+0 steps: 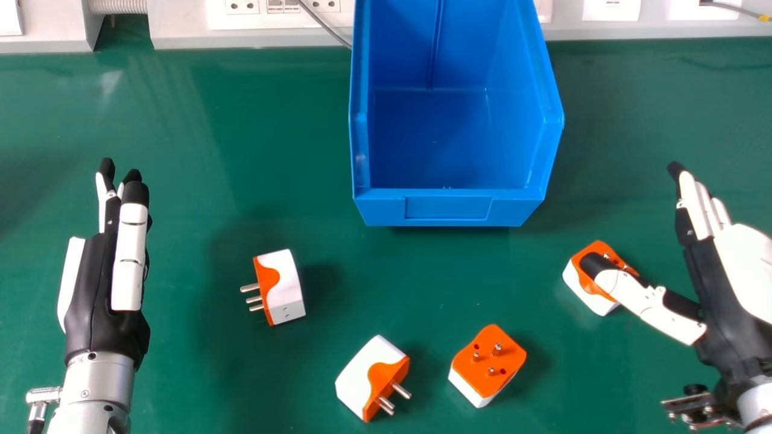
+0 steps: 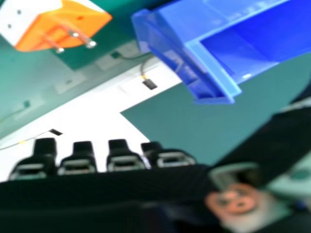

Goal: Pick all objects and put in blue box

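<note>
Fingers of your right hand (image 1: 745, 259) were straight and wide of the thumb, which reached inward over the rightmost adapter (image 1: 588, 295), pins up; you could not tell whether they touched. Your left hand (image 1: 90, 289) had its fingers extended too, holding nothing. Inward of those left fingers, the leftmost adapter (image 1: 284, 283) pointed its pins at that hand. Closer to you than either set of fingertips, between the hands, the tilted adapter (image 1: 356, 374) and the pins-up adapter (image 1: 488, 358) sat on the table (image 1: 181, 361). The blue box (image 1: 449, 208) stood between both sets of fingers, farther forward.
</note>
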`<control>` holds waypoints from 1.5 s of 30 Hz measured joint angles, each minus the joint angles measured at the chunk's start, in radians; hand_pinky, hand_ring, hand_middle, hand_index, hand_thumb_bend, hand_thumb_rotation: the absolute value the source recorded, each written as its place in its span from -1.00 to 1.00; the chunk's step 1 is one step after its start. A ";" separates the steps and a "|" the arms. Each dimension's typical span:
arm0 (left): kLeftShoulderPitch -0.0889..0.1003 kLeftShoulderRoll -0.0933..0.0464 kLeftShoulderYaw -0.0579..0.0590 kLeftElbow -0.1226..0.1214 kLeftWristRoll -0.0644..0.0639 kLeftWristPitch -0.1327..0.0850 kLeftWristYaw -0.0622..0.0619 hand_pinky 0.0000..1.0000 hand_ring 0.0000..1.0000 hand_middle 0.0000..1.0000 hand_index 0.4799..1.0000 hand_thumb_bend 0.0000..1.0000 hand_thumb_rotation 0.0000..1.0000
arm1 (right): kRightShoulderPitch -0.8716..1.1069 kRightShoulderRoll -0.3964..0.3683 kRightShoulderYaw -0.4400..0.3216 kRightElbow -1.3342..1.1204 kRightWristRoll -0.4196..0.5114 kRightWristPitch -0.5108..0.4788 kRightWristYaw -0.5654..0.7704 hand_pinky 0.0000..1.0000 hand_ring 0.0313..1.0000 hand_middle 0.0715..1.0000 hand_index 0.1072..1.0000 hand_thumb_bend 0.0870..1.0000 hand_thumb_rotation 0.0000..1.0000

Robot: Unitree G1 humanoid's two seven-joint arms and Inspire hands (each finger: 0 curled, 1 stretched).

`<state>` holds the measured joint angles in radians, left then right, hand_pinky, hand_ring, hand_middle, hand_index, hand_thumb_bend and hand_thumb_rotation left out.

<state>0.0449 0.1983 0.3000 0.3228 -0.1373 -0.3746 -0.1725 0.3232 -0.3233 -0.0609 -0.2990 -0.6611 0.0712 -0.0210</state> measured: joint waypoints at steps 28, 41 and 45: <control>-0.009 0.007 -0.019 0.003 0.002 0.006 0.026 1.00 1.00 1.00 1.00 0.27 1.00 | -0.147 0.005 0.095 0.178 -0.061 0.139 -0.038 0.88 1.00 1.00 1.00 0.07 0.80; -0.028 0.017 -0.018 0.050 0.001 -0.001 0.026 1.00 1.00 1.00 1.00 0.33 1.00 | -0.231 -0.021 0.194 0.314 -0.098 0.233 -0.019 0.90 1.00 1.00 1.00 0.03 0.75; -0.029 0.017 -0.018 0.051 0.001 -0.003 0.027 1.00 1.00 1.00 1.00 0.34 1.00 | -0.267 -0.040 0.219 0.359 -0.101 0.258 -0.001 0.91 1.00 1.00 1.00 0.02 0.74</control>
<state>0.0157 0.2148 0.2815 0.3742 -0.1358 -0.3777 -0.1451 0.0565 -0.3629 0.1579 0.0597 -0.7617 0.3291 -0.0219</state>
